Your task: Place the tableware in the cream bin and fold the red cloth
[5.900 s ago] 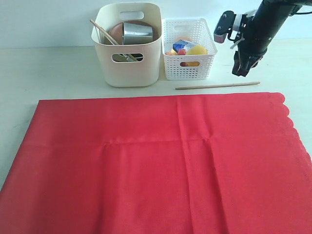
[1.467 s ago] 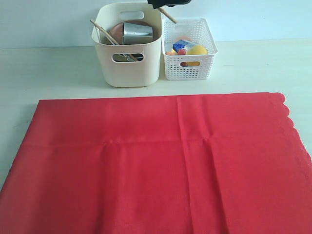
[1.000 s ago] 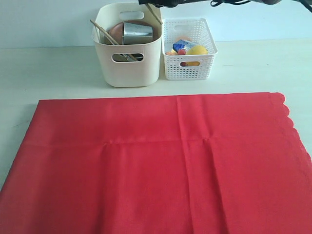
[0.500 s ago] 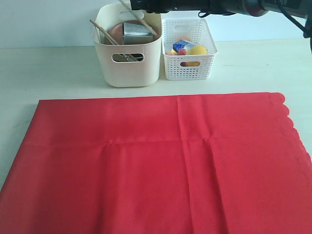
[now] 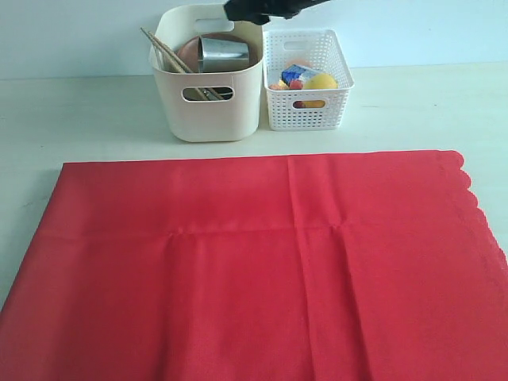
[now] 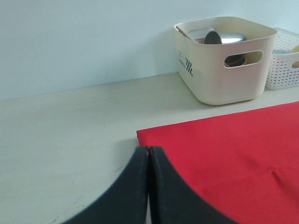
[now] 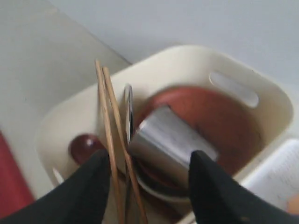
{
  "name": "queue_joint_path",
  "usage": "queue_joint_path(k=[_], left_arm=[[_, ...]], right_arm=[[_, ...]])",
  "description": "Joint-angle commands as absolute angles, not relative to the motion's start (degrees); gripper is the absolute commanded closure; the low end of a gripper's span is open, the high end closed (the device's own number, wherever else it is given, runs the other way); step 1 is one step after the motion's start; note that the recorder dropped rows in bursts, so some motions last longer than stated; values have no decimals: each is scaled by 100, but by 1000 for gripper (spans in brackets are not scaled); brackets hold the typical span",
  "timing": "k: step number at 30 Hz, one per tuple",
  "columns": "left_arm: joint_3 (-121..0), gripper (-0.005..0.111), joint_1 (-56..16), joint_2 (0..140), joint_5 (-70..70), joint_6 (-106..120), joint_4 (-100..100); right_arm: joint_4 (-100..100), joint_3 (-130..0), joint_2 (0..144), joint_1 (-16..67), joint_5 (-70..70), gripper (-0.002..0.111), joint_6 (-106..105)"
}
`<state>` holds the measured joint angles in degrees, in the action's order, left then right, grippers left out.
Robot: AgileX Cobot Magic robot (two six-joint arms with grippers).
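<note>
Tabletop (image 5: 79,111): chopsticks (image 7: 108,116) lie beneath right tool (image 7: 149,158).

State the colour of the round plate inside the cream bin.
The plate is reddish brown; the right wrist view shows it best.

The right wrist view is blurred: the right end effector (image 7: 150,154) shows two dark fingers running out of frame, and the bowl (image 7: 156,190) lies partly under the steel cup (image 7: 170,140). In the exterior view the red cloth (image 5: 262,262) runs off the edge from 4 through 6 to 8 o'clock, and the wall of the cream bin (image 5: 208,119) hides the lower ends of the chopsticks (image 5: 159,49). The left end effector (image 6: 148,154) and the white basket (image 6: 285,74) are cut off in the left wrist view.
</note>
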<state>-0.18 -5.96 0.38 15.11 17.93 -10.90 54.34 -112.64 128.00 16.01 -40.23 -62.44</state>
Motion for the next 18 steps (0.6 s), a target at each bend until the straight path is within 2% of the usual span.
queue_joint_path(k=[1,5,7,18], left_arm=[[0,105,-593,0,1489,1795,-1090],[0,105,-593,0,1489,1795,-1090],[0,105,-593,0,1489,1795,-1090],[0,105,-593,0,1489,1795,-1090]], right_arm=[[4004,-11288,12353,1067,-5215,80,-5104],[4024,-10913,11923,589,-5910,103,-4629],[4024,-10564,11671,453,-6054,108,-4629],[4154,-7622,9356,401,-5033,108,-4471]])
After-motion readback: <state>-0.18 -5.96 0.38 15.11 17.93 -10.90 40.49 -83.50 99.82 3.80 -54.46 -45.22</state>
